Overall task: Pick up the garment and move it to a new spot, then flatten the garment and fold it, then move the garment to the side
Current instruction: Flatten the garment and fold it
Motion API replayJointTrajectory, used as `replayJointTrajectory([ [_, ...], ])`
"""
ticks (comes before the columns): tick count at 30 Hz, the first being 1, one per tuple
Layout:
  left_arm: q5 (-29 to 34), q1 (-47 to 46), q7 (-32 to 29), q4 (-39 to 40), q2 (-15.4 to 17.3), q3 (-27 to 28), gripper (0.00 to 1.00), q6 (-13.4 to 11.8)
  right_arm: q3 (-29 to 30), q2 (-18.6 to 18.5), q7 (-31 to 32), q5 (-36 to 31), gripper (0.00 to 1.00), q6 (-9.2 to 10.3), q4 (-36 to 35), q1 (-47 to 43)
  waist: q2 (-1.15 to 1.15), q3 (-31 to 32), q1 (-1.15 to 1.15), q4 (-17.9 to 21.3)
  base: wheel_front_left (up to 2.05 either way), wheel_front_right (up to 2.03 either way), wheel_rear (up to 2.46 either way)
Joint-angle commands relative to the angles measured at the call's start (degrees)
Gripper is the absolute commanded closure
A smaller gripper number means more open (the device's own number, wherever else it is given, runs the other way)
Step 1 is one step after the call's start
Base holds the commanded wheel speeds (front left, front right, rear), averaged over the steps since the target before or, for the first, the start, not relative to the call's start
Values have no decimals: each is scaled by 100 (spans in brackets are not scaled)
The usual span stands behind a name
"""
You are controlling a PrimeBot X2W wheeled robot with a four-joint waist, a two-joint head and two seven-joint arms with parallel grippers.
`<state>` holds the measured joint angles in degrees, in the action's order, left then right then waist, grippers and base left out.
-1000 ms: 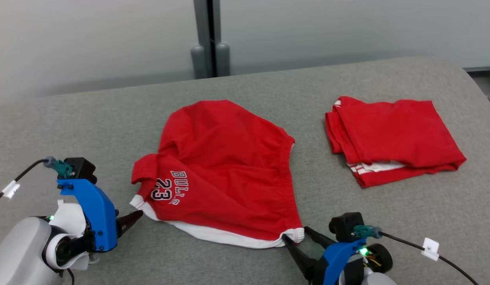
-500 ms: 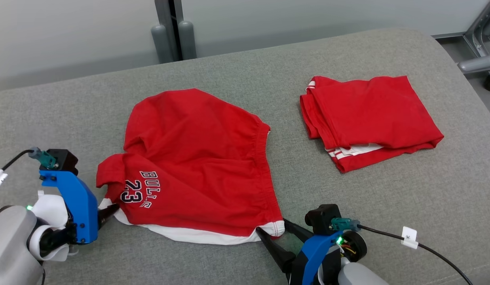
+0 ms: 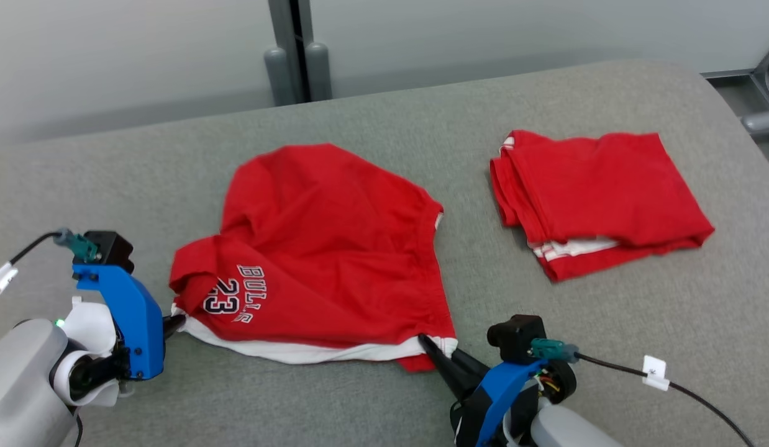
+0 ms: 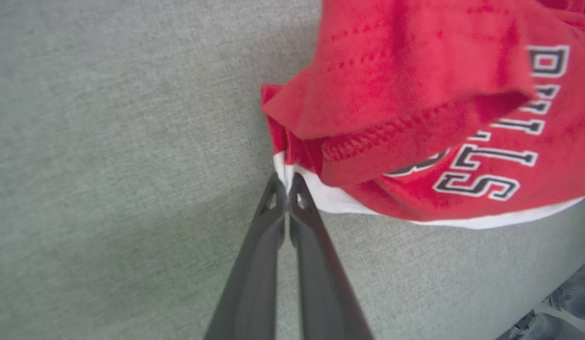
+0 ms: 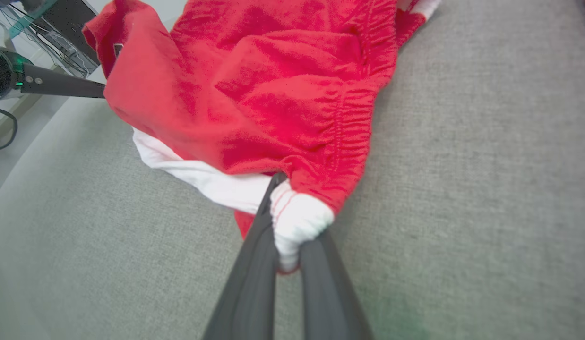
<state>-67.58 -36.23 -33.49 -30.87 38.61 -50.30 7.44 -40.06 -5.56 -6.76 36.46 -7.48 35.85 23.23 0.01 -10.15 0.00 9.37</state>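
Judging by the rumples, the garment (image 3: pixel 322 248) is early in its routine. It lies at the middle of the head view, humped and creased, with one flap doubled over at its left end, so it is neither flattened nor folded. What I do have is a grip on both near corners. My left tool (image 3: pixel 176 323) is pressed together on the tip of the white band (image 3: pixel 310 352) at the lower-left corner. In the left wrist view only a sliver of white sits between the fingers, which is a thin hold. My right tool (image 3: pixel 431 347) is pinching a fat white wad at the lower-right corner, and the cloth bulges out between its two fingers in the right wrist view. Most of the cloth rests on the surface (image 3: pixel 359 403), with little if any of it lifted. By my reckoning, carrying it to a new spot, spreading it, folding it and moving it aside are all left to do.

The gathered waistband (image 3: pixel 435 273) runs up and down the frame along the right edge, so the waist faces right and the legs point left. The leg with the lettering (image 3: pixel 238 298) points to the lower left, and the other bulges toward the upper middle. The long axis lies left to right along the white band between my two tools, dipping a little toward the right (the print reads tilted along with it).

A folded red piece (image 3: pixel 599 198) sits well apart at the upper right. It is probably a finished one, and a hint at where "the side" is.
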Motion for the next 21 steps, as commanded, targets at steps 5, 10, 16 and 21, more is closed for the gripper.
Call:
replayJointTrajectory([
  [5, -377, 46, 376, 280, 159, -95, 100, 8, -63, -293, -320, 364, 100, -3, -254, -80, -1, 482, 0, -214, 0, 0, 0],
  [10, -958, 116, 528, 772, 353, 74, 100, 8, -93, -765, -371, 714, 100, -3, -880, -42, -1, 720, 0, -400, 0, 0, 0],
  [16, -1490, -195, 686, 1429, 635, 500, 100, 8, 76, -1314, -37, 958, 100, -3, -1581, 526, -1, 479, 0, -535, 0, 0, 0],
  [21, -1118, -706, 874, 1535, 714, 606, 100, 8, 183, -1431, 397, 1479, 100, -3, -1926, 1280, -1, -107, 0, -587, 0, 0, 0],
])
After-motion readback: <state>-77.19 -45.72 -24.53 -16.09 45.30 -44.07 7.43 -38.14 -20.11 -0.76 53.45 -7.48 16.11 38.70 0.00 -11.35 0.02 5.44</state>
